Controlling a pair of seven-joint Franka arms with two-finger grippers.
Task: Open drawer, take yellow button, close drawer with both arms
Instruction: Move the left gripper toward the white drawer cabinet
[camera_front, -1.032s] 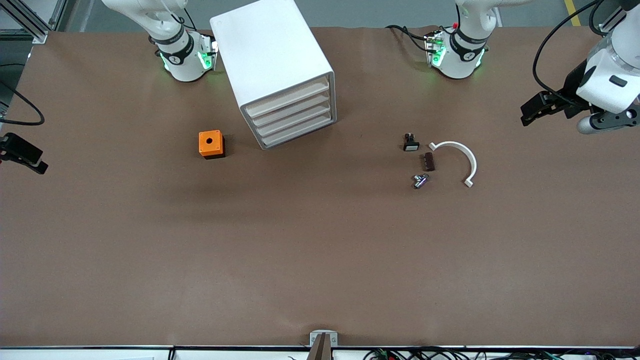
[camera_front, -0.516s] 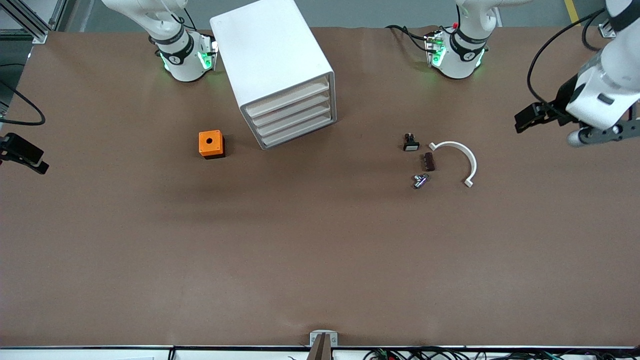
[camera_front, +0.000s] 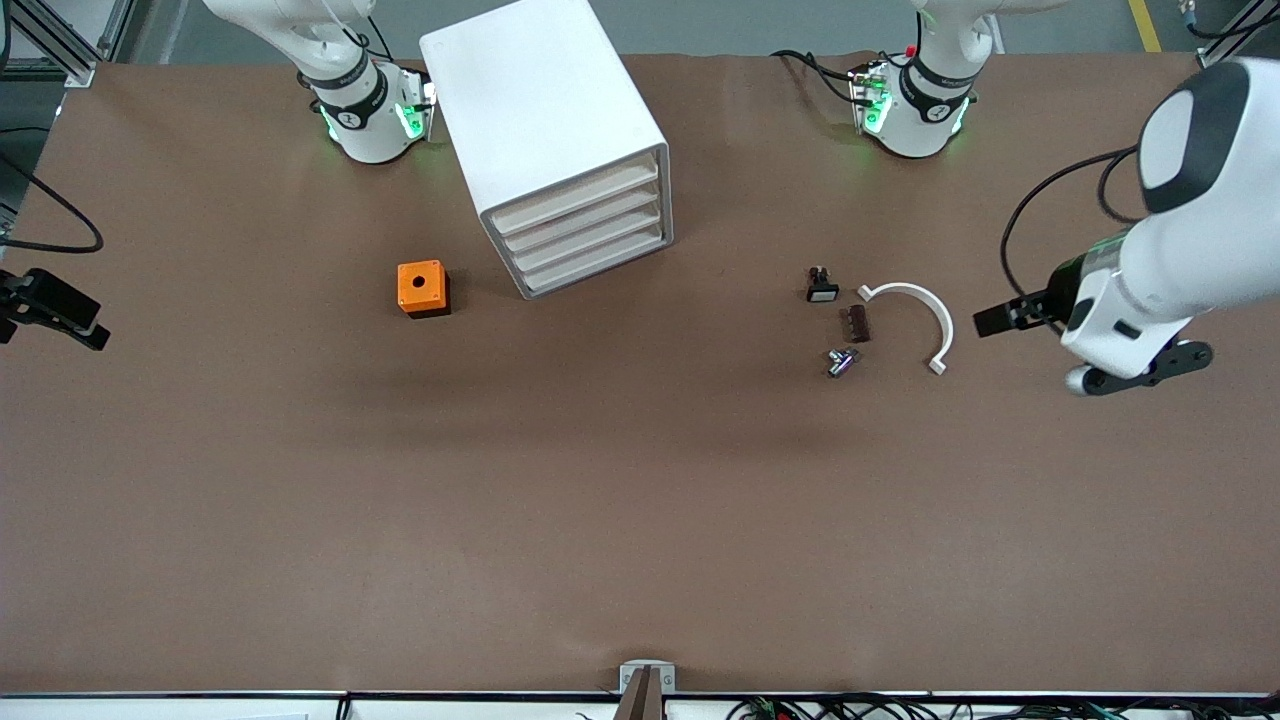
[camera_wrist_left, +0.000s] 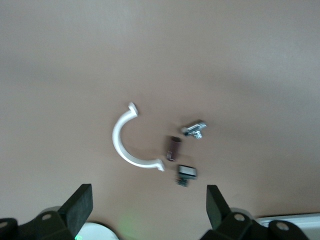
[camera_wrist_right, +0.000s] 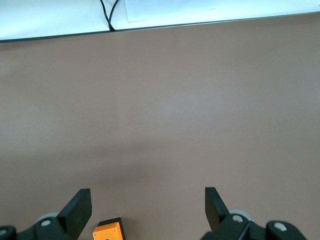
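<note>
- Hovering with its fingers spread wide and nothing between them, the left pincer (camera_front: 1000, 320) is hanging over bare tabletop (camera_front: 640, 500) toward the left arm's end, just beside the white curved clip (camera_front: 915, 318); that stance is fitting a reach that has not picked a target yet
- Lying under the left wrist view are the clip, a small black part with a white face (camera_wrist_left: 187, 172), a dark brown block (camera_wrist_left: 172, 148) and a silvery metal piece (camera_wrist_left: 195, 129), all loose and close together
- Waiting at the right arm's end, the right pincer (camera_front: 55, 310) is also standing released and empty, with the orange box (camera_wrist_right: 109, 231) showing just below its spread fingers
- Sitting well apart from both pincers, the white drawer cabinet (camera_front: 560, 150) is showing all four drawers (camera_front: 585, 235) pushed in
- Staying out of sight, the button is not showing anywhere on the tabletop, so it is probably lying inside a shut drawer
- Judging by this, reaching down to the small parts beside the clip is coming first, which is likely why the left pincer is being kept free
</note>
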